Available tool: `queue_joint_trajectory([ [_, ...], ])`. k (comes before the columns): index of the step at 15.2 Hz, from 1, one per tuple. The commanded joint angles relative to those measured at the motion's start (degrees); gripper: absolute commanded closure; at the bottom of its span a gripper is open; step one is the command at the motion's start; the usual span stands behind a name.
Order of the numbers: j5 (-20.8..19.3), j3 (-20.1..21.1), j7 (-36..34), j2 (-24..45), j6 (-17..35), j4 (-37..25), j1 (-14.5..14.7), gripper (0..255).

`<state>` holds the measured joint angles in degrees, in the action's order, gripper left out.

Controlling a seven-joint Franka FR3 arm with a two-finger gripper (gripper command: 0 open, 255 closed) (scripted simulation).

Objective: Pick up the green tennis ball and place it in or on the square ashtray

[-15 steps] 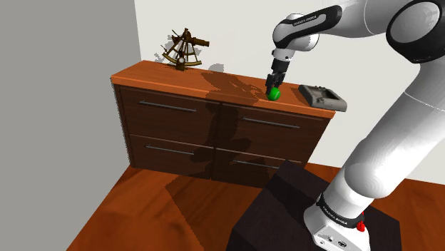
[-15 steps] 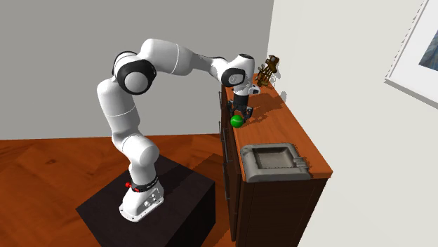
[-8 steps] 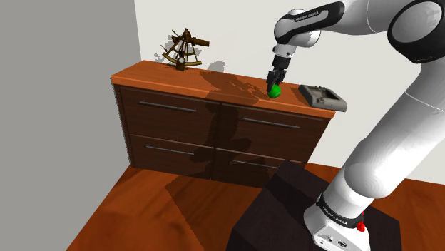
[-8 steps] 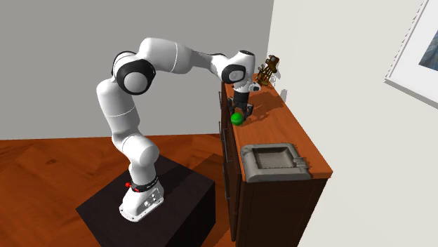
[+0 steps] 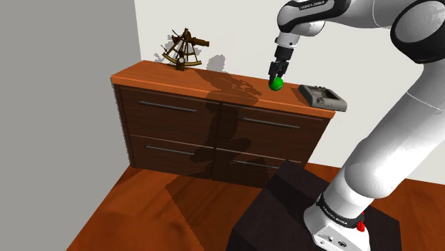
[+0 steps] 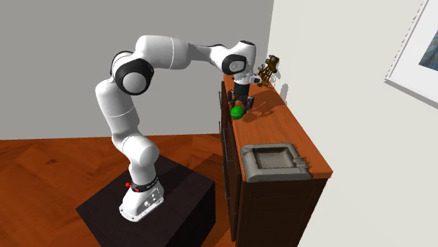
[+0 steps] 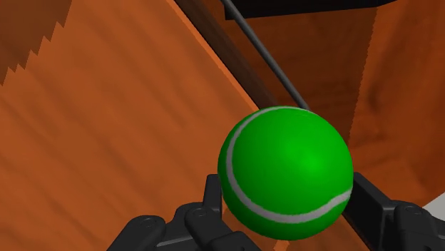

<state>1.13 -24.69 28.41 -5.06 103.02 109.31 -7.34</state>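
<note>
Shoulder view, left to right. A sextant (image 5: 184,48) stands at the far left corner of the dresser (image 5: 164,74) top. Right of centre, the gripper (image 5: 276,78) points straight down. Its fingers (image 7: 212,203) are closed partway and clasp the green tennis ball (image 5: 277,84) from both sides. The ball hangs just above the dresser top, near its front edge. It is well apart from the ashtray (image 5: 322,97), which sits at the right end. The ashtray's hollow is hard to make out here; the second exterior view shows it square and grey. The arm (image 5: 399,121) is cut off at the top and right edges. In the wrist view the fingertips show on either side of the ball.
</note>
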Motion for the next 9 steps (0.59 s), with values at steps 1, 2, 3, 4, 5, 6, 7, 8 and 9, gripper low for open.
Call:
queue_joint_trajectory([
  [1, -0.1, 0.0, -0.1, -0.2, -1.7, -1.5, 0.0, 255],
  [2, -0.1, 0.0, -0.1, -0.2, -2.5, -2.3, 0.0, 255],
  [3, -0.1, 0.0, -0.1, -0.2, -3.2, -3.1, 0.0, 255],
  [4, -0.1, 0.0, -0.2, -0.1, -4.0, -3.9, 0.0, 255],
  [5, -0.1, 0.1, -0.2, -0.1, -4.8, -4.7, 0.0, 255],
  [6, 0.0, 0.1, -0.2, -0.1, -5.6, -5.5, 0.0, 255],
  [7, 0.0, 0.1, -0.2, 0.0, -6.3, -6.3, 0.0, 255],
  [8, 0.0, 0.1, -0.2, 0.1, -7.1, -7.2, 0.1, 255],
  [9, 0.0, 0.0, -0.2, 0.2, -7.9, -8.0, 0.1, 255],
])
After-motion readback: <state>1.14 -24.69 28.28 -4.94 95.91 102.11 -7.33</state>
